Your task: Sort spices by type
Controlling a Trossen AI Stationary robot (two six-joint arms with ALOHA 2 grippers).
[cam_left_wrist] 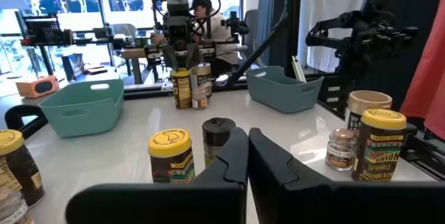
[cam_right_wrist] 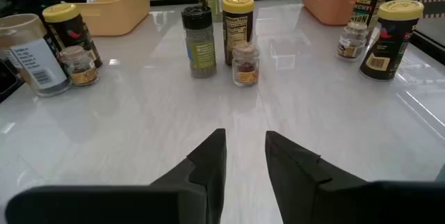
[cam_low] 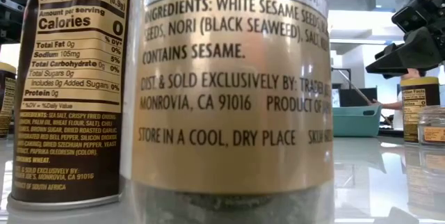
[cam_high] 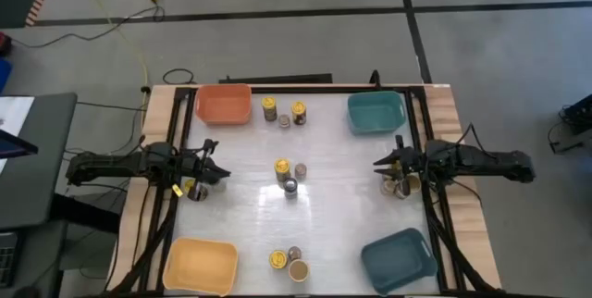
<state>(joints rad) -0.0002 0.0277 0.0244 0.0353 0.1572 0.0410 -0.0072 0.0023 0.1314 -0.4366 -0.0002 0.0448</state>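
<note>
The spice jars stand upright on their bases in several clusters on the white table. A far cluster (cam_high: pixel 283 113), a middle cluster (cam_high: pixel 289 176) and a near cluster (cam_high: pixel 290 263) show in the high view. A few more jars stand by each gripper (cam_high: pixel 194 189) (cam_high: pixel 403 187). My left gripper (cam_high: pixel 218 170) (cam_left_wrist: pixel 248 156) hovers at the table's left side, shut and touching nothing. It faces a yellow-lidded jar (cam_left_wrist: pixel 172 156) and a black-lidded jar (cam_left_wrist: pixel 218 137). My right gripper (cam_high: pixel 381 163) (cam_right_wrist: pixel 243 151) hovers at the right side, slightly open. It faces the middle cluster (cam_right_wrist: pixel 238 29).
Four bins sit at the corners: orange (cam_high: pixel 222 104) far left, teal (cam_high: pixel 376 113) far right, yellow (cam_high: pixel 199 266) near left, dark teal (cam_high: pixel 398 259) near right. Near-cluster jars (cam_low: pixel 229 92) fill the low view. A person (cam_left_wrist: pixel 208 15) sits beyond the table.
</note>
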